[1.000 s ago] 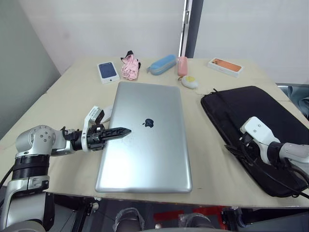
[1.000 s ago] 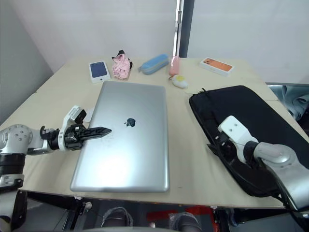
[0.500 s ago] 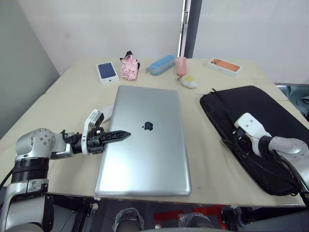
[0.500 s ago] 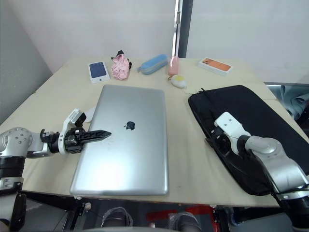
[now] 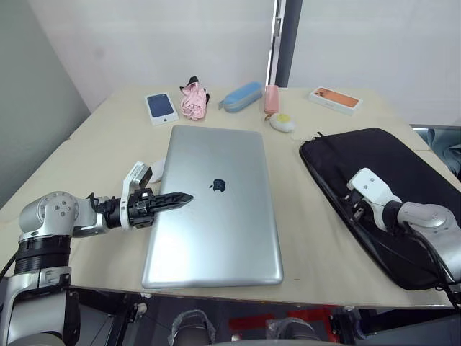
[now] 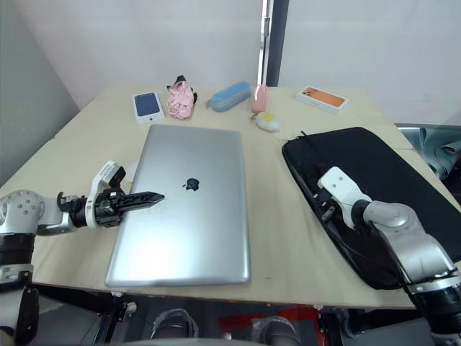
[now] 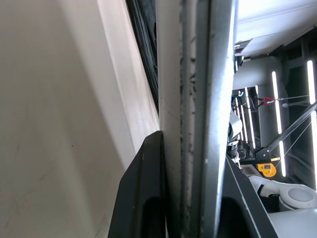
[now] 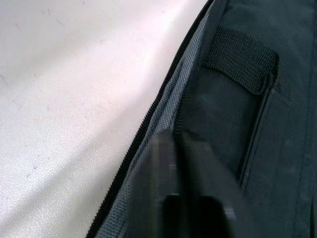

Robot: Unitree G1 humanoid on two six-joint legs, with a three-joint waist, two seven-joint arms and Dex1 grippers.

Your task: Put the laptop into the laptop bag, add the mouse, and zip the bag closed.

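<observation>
The left gripper (image 5: 180, 197), two black fingers, is clamped on the left edge of the large thin silver metal laptop (image 5: 216, 205); in the left wrist view its fingers (image 7: 141, 198) press on either side of the laptop's thin edge. The laptop is closed and held up above the pale wooden table (image 5: 108, 144), its logo facing up. Just left of the laptop, beside the left gripper's wrist, a small glossy white mouse (image 5: 155, 170) shows partly. Beyond the laptop's far edge, from left to right, lie a dark blue phone on a white box (image 5: 160, 107), a crumpled pink cloth (image 5: 193, 99), a light blue oblong pouch (image 5: 242, 95), a small pink case (image 5: 271, 99), a white-and-yellow egg-like blob (image 5: 282, 122) and a white box with an orange phone picture (image 5: 336, 100). Right of the laptop, apart from it, lies the large flat black fabric laptop bag (image 5: 374, 180). The right gripper (image 6: 325, 211) rests at the bag's left zip edge; whether its fingers grip anything I cannot tell.
</observation>
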